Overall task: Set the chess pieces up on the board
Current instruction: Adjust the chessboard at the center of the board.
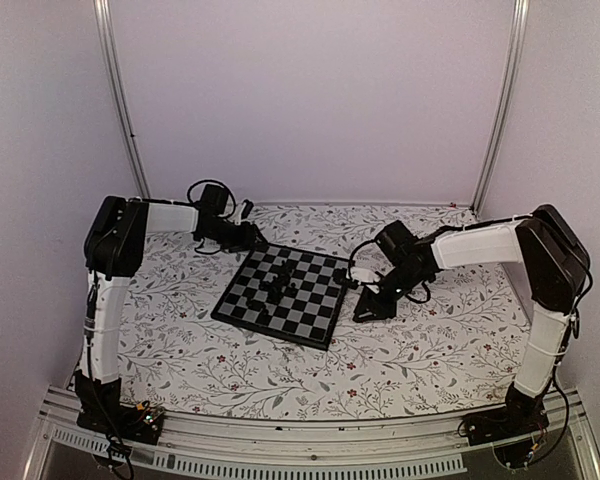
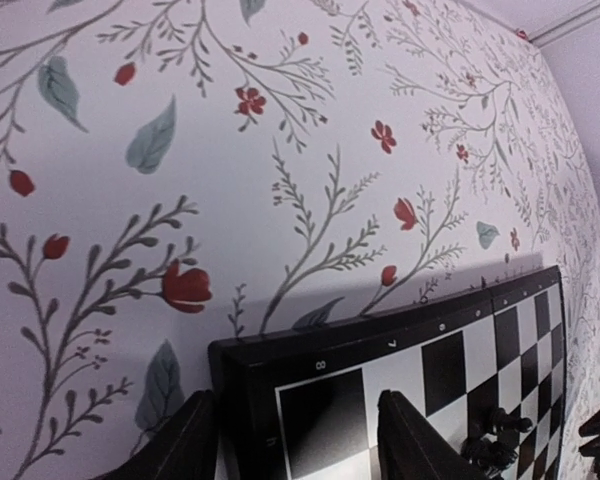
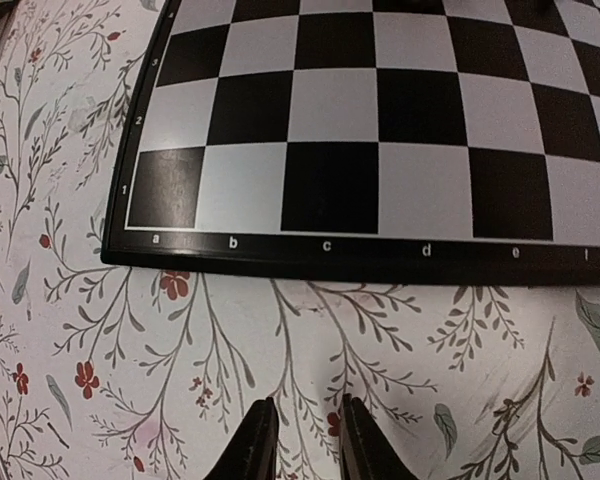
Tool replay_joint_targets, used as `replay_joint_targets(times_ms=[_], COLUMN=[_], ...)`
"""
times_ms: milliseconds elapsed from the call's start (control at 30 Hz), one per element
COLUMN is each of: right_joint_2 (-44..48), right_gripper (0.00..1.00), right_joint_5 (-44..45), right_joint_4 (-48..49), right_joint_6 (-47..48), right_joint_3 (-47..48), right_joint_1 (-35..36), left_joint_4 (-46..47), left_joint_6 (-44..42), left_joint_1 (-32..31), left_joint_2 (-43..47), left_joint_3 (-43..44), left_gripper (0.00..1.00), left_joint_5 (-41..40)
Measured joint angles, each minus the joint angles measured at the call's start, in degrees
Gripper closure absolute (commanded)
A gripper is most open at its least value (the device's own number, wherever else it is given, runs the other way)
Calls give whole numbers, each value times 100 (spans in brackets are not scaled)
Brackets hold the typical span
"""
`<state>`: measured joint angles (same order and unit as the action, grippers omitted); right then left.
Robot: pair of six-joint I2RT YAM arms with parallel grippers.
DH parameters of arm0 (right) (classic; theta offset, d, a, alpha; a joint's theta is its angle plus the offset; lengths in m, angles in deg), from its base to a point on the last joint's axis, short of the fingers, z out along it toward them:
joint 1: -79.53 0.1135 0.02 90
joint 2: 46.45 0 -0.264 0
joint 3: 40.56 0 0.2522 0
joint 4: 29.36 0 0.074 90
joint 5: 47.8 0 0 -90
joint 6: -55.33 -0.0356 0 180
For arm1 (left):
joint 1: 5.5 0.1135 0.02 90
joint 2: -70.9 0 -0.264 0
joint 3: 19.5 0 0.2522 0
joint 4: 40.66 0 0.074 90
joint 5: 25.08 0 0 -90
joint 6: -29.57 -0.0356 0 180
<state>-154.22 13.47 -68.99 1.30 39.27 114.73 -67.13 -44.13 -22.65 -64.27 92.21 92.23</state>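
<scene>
The board (image 1: pixel 310 318) lies turned at an angle on the floral cover in the middle of the table. Several black chess pieces (image 1: pixel 280 284) stand or lie in a loose cluster near its centre. My left gripper (image 1: pixel 259 242) sits low at the board's far left corner. In the left wrist view the left gripper (image 2: pixel 295 445) is open and straddles that corner of the board (image 2: pixel 380 345), with some pieces (image 2: pixel 495 435) further along. My right gripper (image 1: pixel 368 307) hovers over the cover just off the board's right side. In the right wrist view the right gripper (image 3: pixel 305 440) shows a narrow gap holding nothing, and the board (image 3: pixel 330 190) lies ahead.
The floral table cover (image 1: pixel 410 350) surrounds the board on all sides. Pale walls and two metal uprights (image 1: pixel 120 100) close off the back. A metal rail (image 1: pixel 310 440) runs along the near edge between the arm bases.
</scene>
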Motion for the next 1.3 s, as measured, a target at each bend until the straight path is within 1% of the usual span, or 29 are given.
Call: replay_joint_targets(times_ms=[200,333,733,967,1300], right_joint_2=[-131,-234,-236,-374,-577], right_gripper=[83,84,85,85,85], right_joint_5=[284,538,981,999,997], right_joint_4=[17,17,151,127,-70], right_joint_6=[166,317,592,612,581], right_joint_3=[0,-26,7,203,525], right_joint_1=[487,787,1593,2188,2621], left_joint_4=[-487,-743,-1043,-1143,-1366], left_joint_6=[-380,-588,-1054,-1228,-1377], left_joint_1=[-260,-415,-562,-667,-802], left_joint_2=[-111,-129,-129,-129,-129], left_joint_3=[315,422,472,479,533], left_gripper=[45,44,48,48,49], left_joint_5=[175,205,243,321,459])
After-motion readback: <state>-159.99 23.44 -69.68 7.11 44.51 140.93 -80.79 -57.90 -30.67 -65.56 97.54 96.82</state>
